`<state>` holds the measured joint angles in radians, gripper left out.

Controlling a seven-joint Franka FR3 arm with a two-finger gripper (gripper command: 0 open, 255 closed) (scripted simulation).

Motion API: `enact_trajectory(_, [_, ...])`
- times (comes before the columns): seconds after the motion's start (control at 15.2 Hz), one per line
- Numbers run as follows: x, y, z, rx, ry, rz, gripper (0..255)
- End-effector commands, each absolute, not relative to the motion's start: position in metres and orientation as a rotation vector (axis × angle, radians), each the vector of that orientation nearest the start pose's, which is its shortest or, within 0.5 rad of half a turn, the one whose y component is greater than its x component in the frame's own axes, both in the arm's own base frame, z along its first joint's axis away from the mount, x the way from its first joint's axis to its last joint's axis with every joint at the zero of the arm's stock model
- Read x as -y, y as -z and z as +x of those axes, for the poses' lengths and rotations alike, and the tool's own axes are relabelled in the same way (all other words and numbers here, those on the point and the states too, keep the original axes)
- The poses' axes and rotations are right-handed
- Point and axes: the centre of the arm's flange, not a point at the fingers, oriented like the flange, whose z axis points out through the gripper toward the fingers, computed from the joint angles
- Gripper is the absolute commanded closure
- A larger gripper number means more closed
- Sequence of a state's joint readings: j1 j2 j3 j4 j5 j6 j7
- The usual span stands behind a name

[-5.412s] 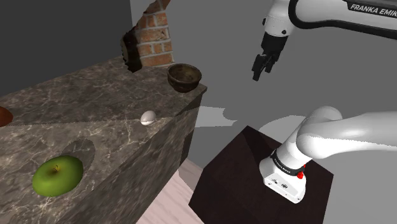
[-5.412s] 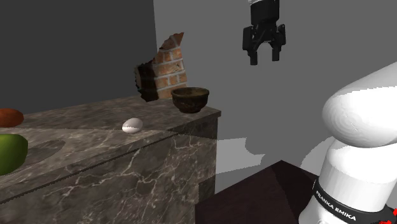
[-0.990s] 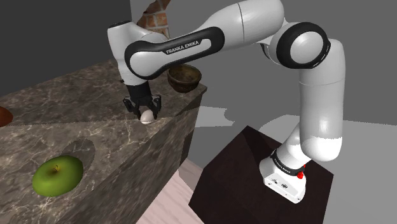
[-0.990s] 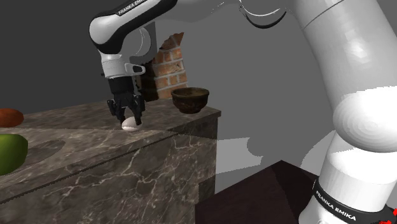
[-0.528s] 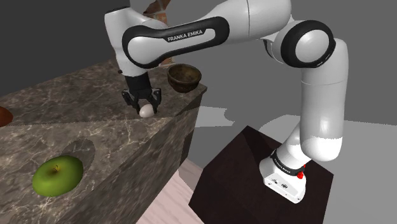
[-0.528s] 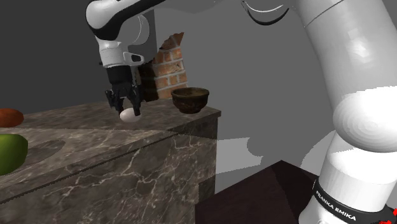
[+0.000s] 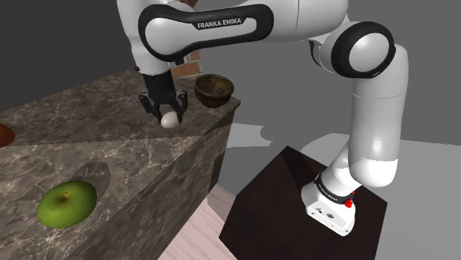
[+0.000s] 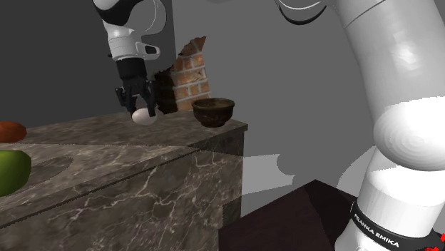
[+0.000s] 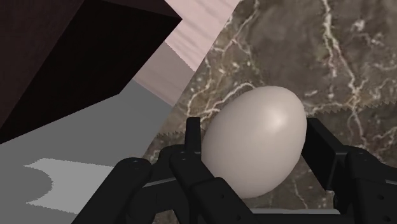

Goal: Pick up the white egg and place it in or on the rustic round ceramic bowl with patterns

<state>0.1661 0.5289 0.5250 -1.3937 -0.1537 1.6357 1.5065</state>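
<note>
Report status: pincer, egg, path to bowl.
Pincer shut on white egg. Egg held above marble counter. Nothing between it and dark bowl.

The bench [image 7: 89, 111] is dark brown-grey stone veined with white, and the edge of a shadow crosses its top. A dark, round bowl [image 7: 214, 89] stands upright at its far corner, towards the shoulder view's right. A green apple [image 7: 67, 204] lies on the near part, well apart from the bowl. A reddish-brown thing [image 7: 4, 134], cut off by the picture's left edge, lies beyond the shadow's edge.
</note>
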Motion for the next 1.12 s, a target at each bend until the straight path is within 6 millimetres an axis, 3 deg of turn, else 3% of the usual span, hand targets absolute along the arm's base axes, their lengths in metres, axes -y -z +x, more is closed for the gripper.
enact_trajectory(0.0, [-0.363,-0.427,0.564,-1.304,-0.323,-2.998,255])
enact_trajectory(0.99, [-0.363,-0.504,0.564,-1.304,-0.323,-2.998,255])
enact_trajectory(1.06, [-0.351,-0.504,0.569,-1.304,-0.323,-2.998,255])
